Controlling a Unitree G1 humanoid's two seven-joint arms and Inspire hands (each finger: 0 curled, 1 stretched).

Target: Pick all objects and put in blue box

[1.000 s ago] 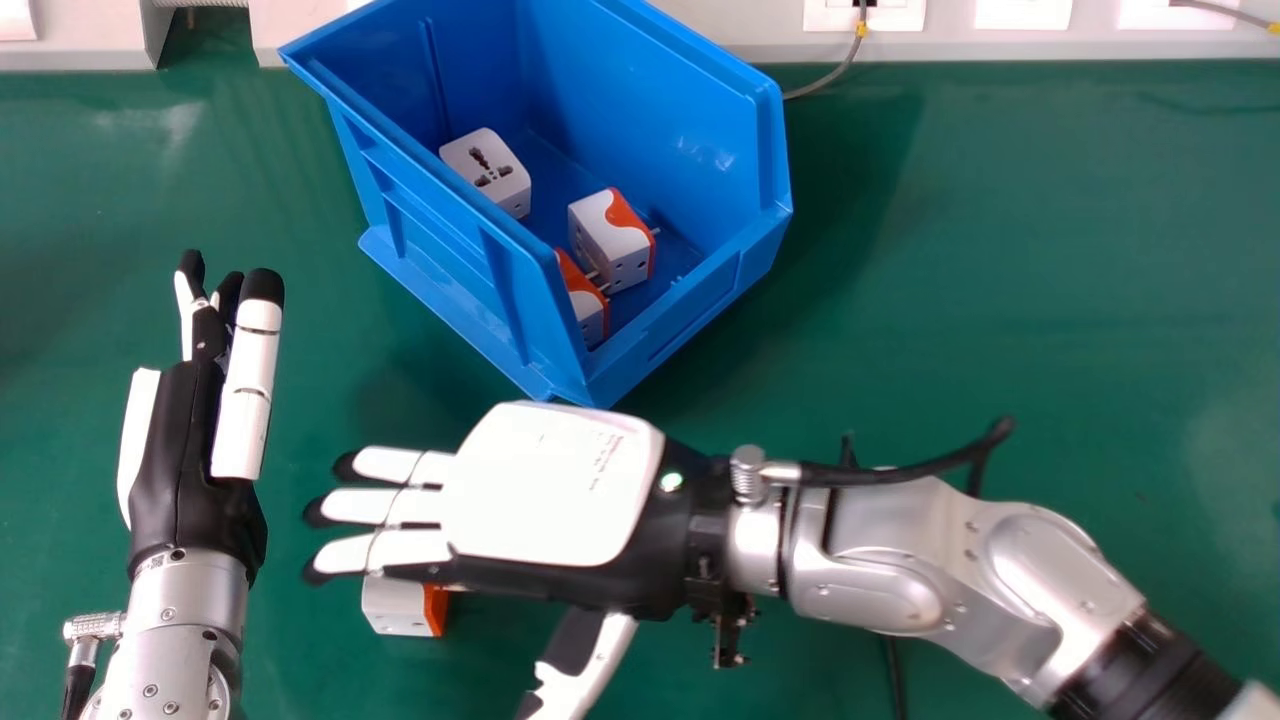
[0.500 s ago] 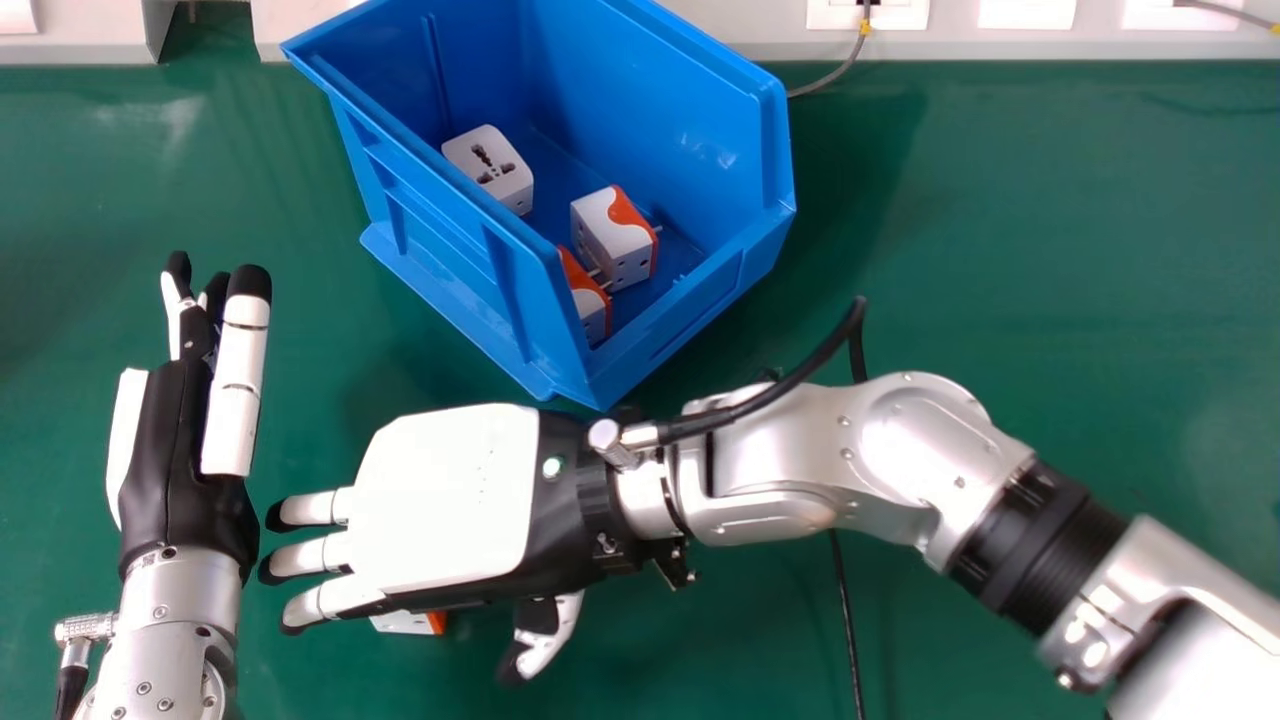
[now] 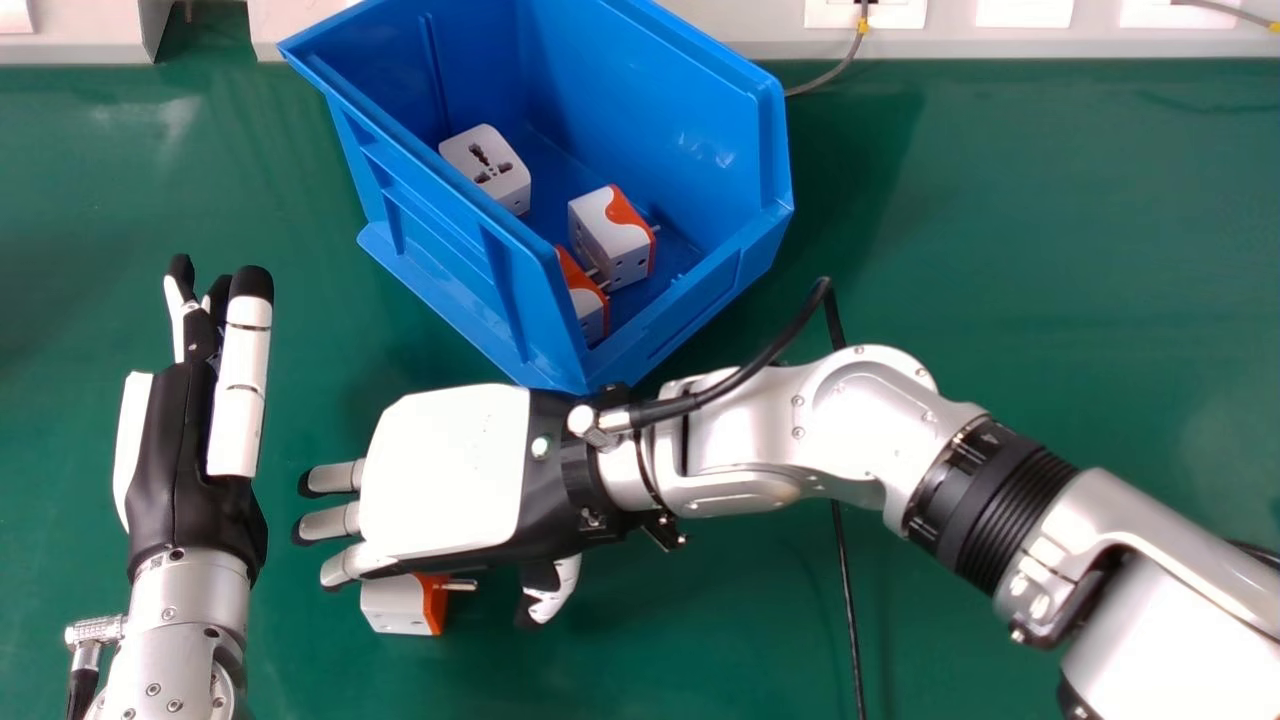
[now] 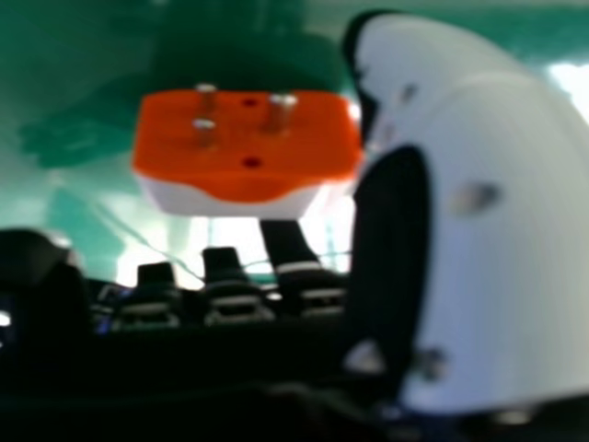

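Observation:
In the head view my right hand (image 3: 445, 475) is open, back up, over the table just in front of the blue box (image 3: 680, 322). A white and orange adapter (image 3: 398, 605) lies beside its fingers, on the near side, partly covered. The right hand view has the adapter (image 4: 248, 147) with its metal pins showing, between the thumb and fingers of my right hand (image 4: 497, 212). Inside the box are a white adapter (image 3: 487, 165) and two white and orange ones, (image 3: 608, 240) the upright adapter and a partly hidden adapter (image 3: 587, 305). My left hand (image 3: 185, 455) stands open at the left.
Green table (image 3: 1050, 250) surrounds the box. A grey cable (image 3: 840, 70) and wall sockets (image 3: 865, 14) are along the back edge. A black cable (image 3: 848, 610) hangs below my right forearm.
My right hand has moved left, then slightly back toward the box, and its fingers look more bent downward. The adapter on the table was more covered half a second ago. The left hand has barely shifted.

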